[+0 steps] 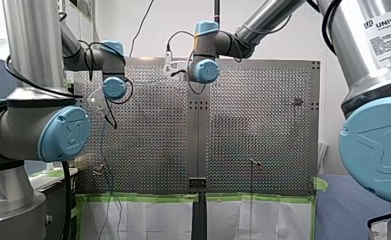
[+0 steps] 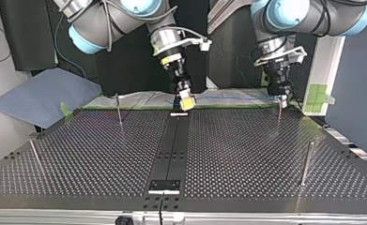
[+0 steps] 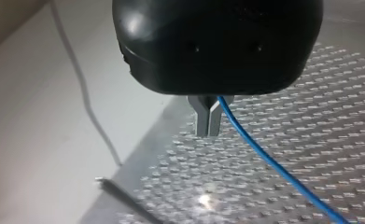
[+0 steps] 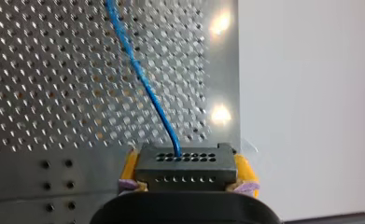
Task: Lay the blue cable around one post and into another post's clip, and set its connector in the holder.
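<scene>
Dark holed connector [image 4: 186, 167] in right hand [image 4: 188, 170]; thin blue cable [image 4: 143, 79] attached.

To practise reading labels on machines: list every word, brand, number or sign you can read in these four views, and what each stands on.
"UNIVERS", cut off by the picture's edge: on the white paper label round my right arm's silver metal tube, front view.
Smaller lines under it on that label: too small to read.
Raised mark on the blue round joint cap of my left arm: too blurred to read.
Top view and both wrist views: nothing readable.
</scene>
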Action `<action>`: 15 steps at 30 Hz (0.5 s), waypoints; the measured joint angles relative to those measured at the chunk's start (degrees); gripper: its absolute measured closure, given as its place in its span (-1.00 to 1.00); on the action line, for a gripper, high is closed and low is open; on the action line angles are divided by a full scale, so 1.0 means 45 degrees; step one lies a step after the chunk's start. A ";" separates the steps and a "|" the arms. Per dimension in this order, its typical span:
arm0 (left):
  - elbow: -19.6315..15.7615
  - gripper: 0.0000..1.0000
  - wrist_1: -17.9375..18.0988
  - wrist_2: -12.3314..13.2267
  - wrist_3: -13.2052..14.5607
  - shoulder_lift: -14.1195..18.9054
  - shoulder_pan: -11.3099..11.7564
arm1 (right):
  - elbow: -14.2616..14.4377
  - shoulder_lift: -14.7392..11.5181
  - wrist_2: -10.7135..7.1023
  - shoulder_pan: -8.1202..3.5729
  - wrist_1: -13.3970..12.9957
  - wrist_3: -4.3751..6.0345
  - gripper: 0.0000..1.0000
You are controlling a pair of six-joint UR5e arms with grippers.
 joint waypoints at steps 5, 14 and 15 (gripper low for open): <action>0.0475 0.98 -0.0186 -0.0002 -0.0320 0.0314 0.0534 | -0.0558 0.0524 -0.0006 0.0210 0.0255 -0.0058 1.00; 0.1177 0.98 -0.0395 0.0004 -0.0469 0.0367 0.1590 | -0.1633 0.0823 -0.0007 0.0349 0.0703 -0.0014 1.00; 0.1251 0.98 -0.0408 0.0007 -0.0481 0.0372 0.1686 | -0.1739 0.0829 -0.0008 0.0352 0.0743 -0.0012 1.00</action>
